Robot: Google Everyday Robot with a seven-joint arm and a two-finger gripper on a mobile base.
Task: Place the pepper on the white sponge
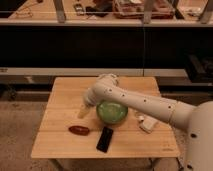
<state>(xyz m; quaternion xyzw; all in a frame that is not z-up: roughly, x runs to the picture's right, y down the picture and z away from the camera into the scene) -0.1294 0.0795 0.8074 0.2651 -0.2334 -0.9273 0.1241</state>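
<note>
Hovers with gripper point(84, 112) just above the pepper point(79, 130), beside the bowl point(111, 113), likely lining up for a grab. Can't tell if open or shut. Leaves the pepper lying flat on the table point(60, 95), not lifted yet. Needs to carry it past the bowl to the sponge point(148, 124).

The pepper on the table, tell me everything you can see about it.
The pepper is a small, dark red, elongated oval with slightly glossy skin; no stem can be made out. It lies flat on the wooden table, near the front left, with its long axis running left to right. Only the table touches it. The black phone lies apart to its right in the picture, and the green bowl sits farther back. The gripper is just behind the pepper, not touching it.
</note>
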